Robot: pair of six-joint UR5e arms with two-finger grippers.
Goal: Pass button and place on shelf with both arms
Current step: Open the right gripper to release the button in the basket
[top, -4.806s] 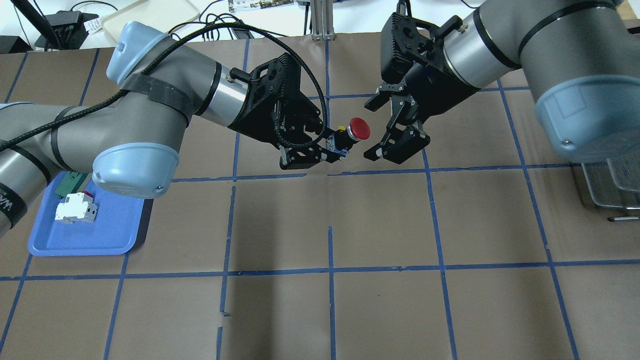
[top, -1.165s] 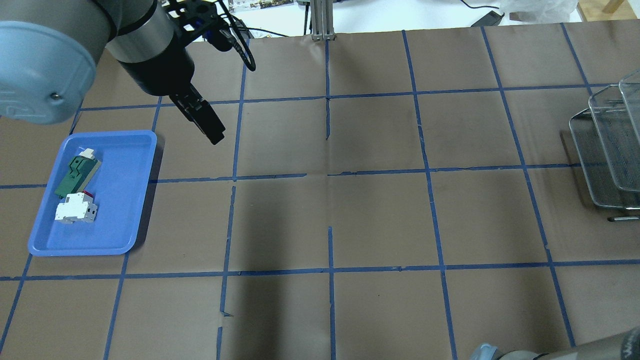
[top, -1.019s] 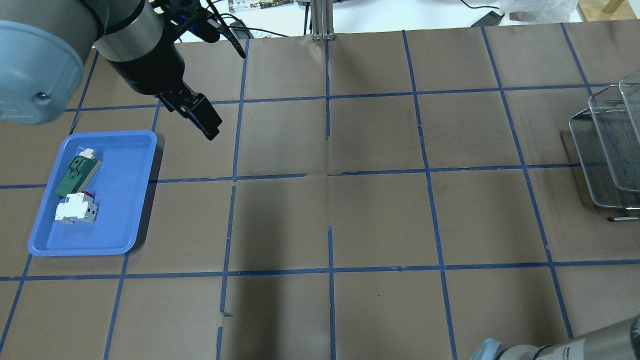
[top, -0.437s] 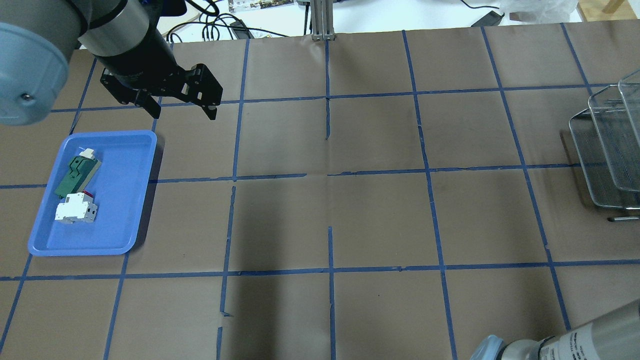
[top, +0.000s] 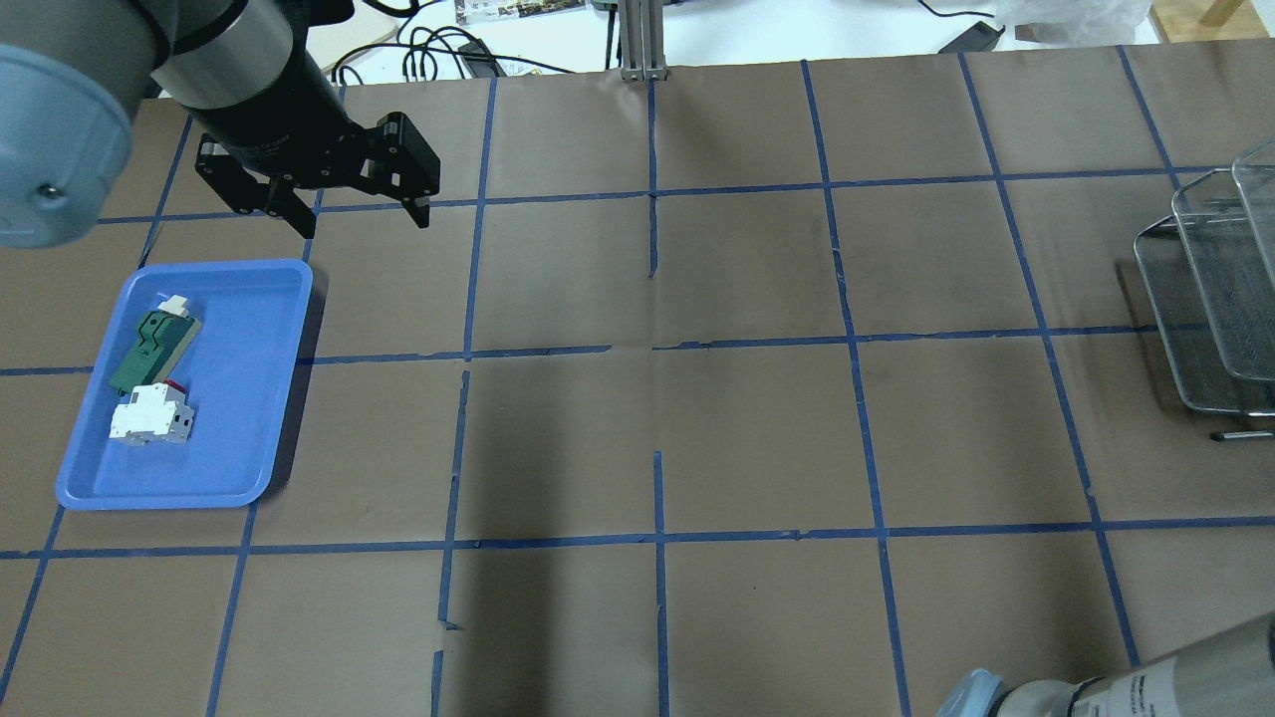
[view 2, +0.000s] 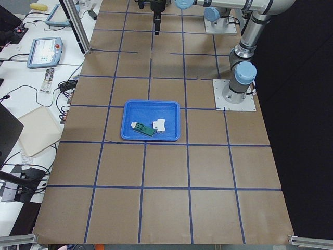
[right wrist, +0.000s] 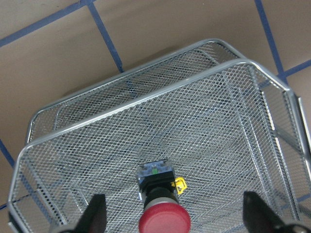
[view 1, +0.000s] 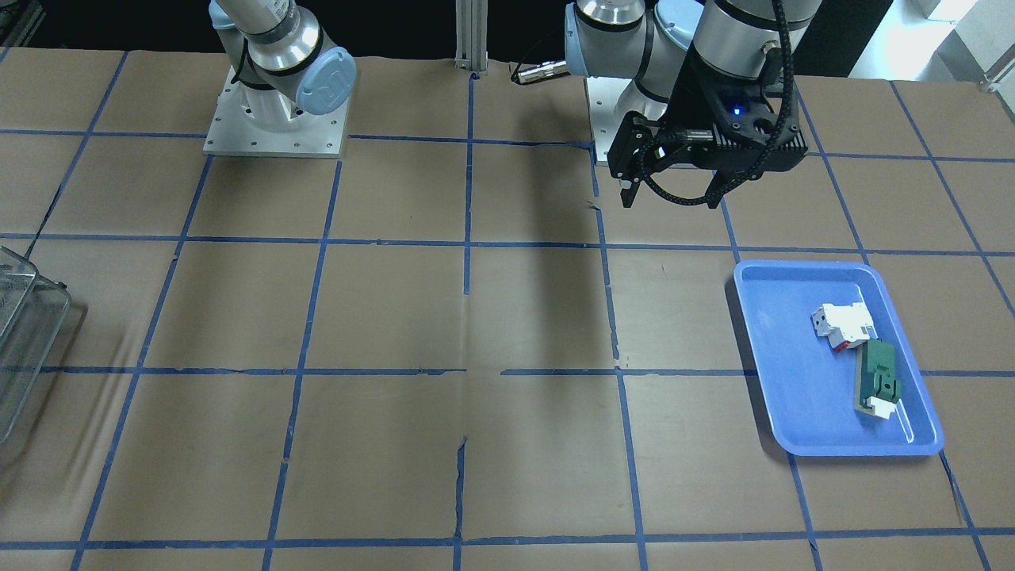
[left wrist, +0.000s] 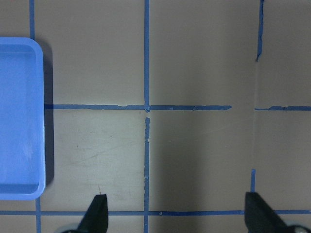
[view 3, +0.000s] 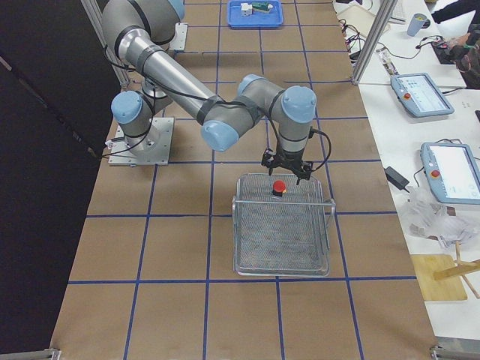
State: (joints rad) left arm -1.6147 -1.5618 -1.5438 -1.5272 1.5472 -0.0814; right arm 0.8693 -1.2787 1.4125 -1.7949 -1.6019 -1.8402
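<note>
Right down at the right gripper [right wrist: 175, 196], we are seeing both black fingers [right wrist: 96, 213] spread wide, with clear mesh between each pad and the button [right wrist: 163, 219], so the claw is gaping and gripping nothing. The button is sitting squarely in that gap, apparently resting on the top tier of the wire shelf [right wrist: 146, 99]. Its red cap is pointing back toward the wrist, and its black body and blue-yellow rear are pointing down toward the mesh. That puts its long axis across the line the fingers close along (no lean is showing that we can make out). We are judging the placing as good as done. A straight lift away from the mesh looks the safe way out, since neither pad is touching the cap. Looking farther out across the brown table [top: 757, 428], the left gripper [top: 361, 221] is hanging at the opposite end, jaws also wide and empty. It is hovering just beyond the blue tray [top: 199, 267], where the white block [top: 149, 415] and the green part [top: 151, 347] are lying. The right arm is by far the nearer one to the button.
</note>
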